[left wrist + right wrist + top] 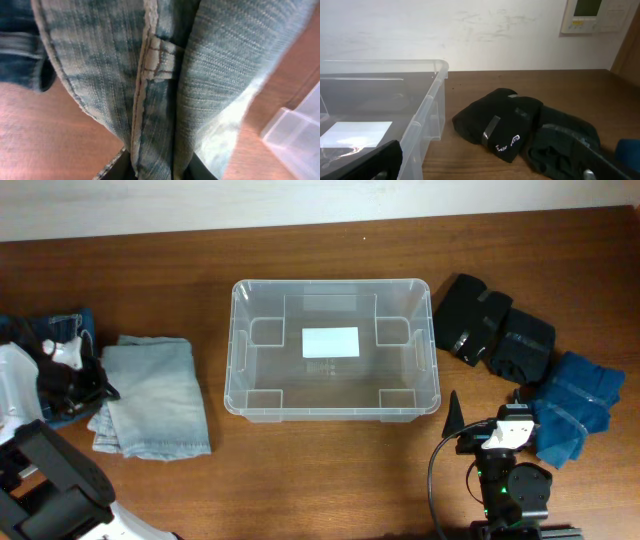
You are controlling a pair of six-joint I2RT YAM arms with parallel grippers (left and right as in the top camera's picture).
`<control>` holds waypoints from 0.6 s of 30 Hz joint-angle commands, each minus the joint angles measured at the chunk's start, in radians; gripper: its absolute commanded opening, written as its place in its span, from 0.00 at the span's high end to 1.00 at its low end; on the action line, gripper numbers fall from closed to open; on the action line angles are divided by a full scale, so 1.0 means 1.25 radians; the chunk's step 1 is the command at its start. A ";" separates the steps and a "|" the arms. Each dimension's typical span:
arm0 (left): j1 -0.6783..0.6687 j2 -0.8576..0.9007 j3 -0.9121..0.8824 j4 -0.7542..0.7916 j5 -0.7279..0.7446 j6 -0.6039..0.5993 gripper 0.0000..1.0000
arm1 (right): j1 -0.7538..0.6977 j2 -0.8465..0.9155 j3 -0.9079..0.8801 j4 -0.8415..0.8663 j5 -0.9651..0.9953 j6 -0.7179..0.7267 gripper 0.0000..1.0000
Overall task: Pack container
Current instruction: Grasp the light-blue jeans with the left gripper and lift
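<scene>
The clear plastic container (235, 340) stands empty mid-table, with a white label (330, 342) on its base. Its rim shows in the right wrist view (385, 64) and a corner shows in the left wrist view (300, 135). My left gripper (98, 390) is shut on the left edge of the folded light blue jeans (155, 395), left of the container. The denim fills the left wrist view (210, 65). My right gripper (485, 415) is open and empty, near the container's front right corner (485, 170).
Dark blue jeans (50, 330) lie at the far left (20, 45). Two black folded garments (470, 315) (525, 345) and a blue one (575, 405) lie right of the container. The black ones lie ahead of my right gripper (495, 120) (560, 140).
</scene>
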 commanded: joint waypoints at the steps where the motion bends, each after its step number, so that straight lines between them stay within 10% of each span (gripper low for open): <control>1: 0.002 0.001 0.060 -0.031 0.028 -0.059 0.99 | -0.002 -0.005 -0.004 -0.006 0.012 0.005 0.02; 18: -0.110 0.001 0.512 -0.252 0.075 -0.137 0.99 | -0.002 -0.005 -0.004 -0.006 0.013 0.004 0.02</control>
